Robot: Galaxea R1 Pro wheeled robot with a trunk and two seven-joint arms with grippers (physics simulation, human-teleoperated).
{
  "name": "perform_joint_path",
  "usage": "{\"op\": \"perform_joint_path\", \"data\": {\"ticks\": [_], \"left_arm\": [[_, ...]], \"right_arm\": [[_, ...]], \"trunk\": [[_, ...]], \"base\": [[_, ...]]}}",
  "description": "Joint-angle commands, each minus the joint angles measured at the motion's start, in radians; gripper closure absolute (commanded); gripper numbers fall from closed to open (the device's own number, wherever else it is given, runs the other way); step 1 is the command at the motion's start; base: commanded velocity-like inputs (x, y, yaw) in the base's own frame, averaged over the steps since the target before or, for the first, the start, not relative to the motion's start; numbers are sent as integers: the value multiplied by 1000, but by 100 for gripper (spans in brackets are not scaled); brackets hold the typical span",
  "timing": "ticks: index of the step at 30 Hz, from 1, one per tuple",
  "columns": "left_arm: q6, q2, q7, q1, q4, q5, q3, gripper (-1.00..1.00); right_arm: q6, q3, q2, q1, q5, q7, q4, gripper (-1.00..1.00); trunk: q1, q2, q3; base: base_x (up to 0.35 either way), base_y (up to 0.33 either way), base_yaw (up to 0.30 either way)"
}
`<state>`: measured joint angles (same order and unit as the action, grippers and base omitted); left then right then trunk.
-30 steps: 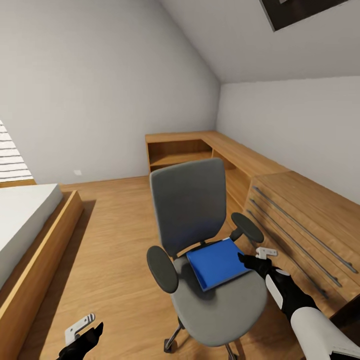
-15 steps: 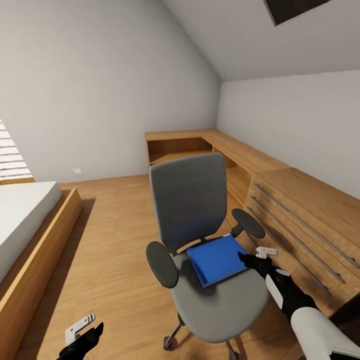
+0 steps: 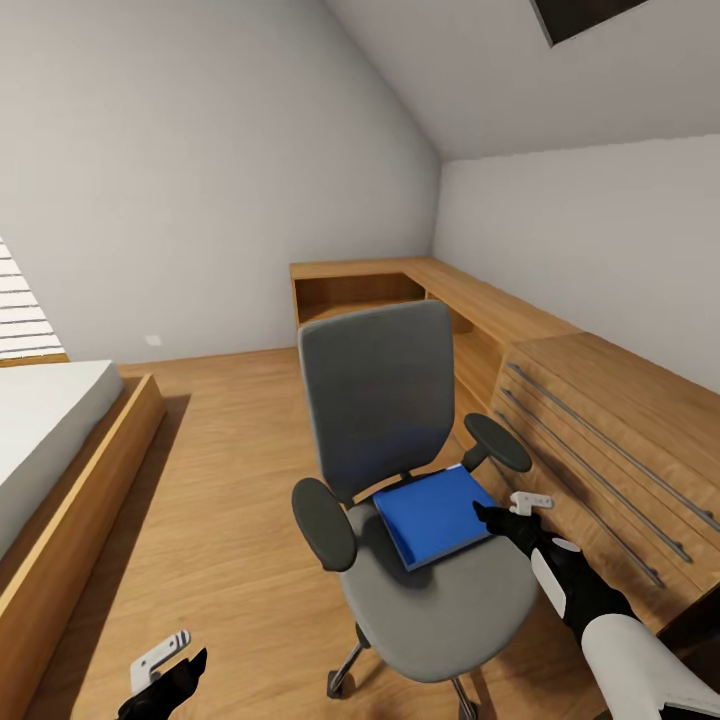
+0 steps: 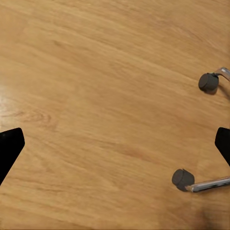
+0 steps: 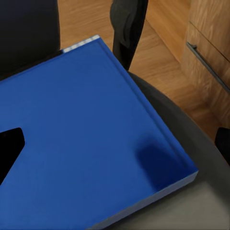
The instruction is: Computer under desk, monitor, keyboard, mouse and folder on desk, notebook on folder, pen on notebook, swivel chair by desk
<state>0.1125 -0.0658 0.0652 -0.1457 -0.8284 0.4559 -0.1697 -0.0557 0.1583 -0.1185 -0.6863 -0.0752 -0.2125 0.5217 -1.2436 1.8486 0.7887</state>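
Right wrist view: right gripper [image 5: 115, 143] spread wide, nothing between the fingers [image 5: 9, 148]; it hovers just above the folder [image 5: 81, 129], over the corner nearest the robot.
Head view, right gripper [image 3: 497, 518]: at the folder's [image 3: 435, 512] right edge, near the armrest [image 3: 497, 443].
Folder: lies flat on the swivel chair [image 3: 400, 480] seat, at the backrest side.
Left gripper [image 4: 115, 143]: fingers apart, empty, low over the wooden floor [image 4: 96, 96], beside two casters [image 4: 183, 179].
Surroundings: light wooden drawer unit [image 3: 610, 440] right of the chair; bed [image 3: 50, 450] well apart at left.

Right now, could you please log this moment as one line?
stage: reaching for folder | folder: flat on swivel chair seat | right gripper: jaws open at folder edge | left gripper: open, low over floor
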Motion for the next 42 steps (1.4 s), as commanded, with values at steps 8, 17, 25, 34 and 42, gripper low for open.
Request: {"op": "perform_joint_path", "data": {"ticks": [8, 17, 25, 34, 42], "left_arm": [[4, 0, 4, 0, 12, 10, 1, -100], [2, -1, -18, 0, 32, 10, 3, -100], [1, -2, -41, 0, 56, 7, 4, -100], [1, -5, -42, 0, 57, 7, 4, -100], [2, -6, -41, 0, 56, 11, -2, -100]], "right_arm": [[-6, 4, 0, 0, -8, -10, 1, -100], [-7, 4, 0, 0, -8, -11, 1, -100], [-7, 4, -1, 0, -6, -10, 0, -100], [-7, 4, -13, 0, -7, -12, 0, -100], [-14, 5, -27, 0, -9, -29, -1, -100]], "trunk": [[0, 0, 1], [0, 0, 1], [0, 0, 1], [0, 0, 1], [0, 0, 1]], "base": [[0, 0, 0], [63, 0, 0], [67, 0, 0], [3, -78, 0], [0, -17, 0]]}}
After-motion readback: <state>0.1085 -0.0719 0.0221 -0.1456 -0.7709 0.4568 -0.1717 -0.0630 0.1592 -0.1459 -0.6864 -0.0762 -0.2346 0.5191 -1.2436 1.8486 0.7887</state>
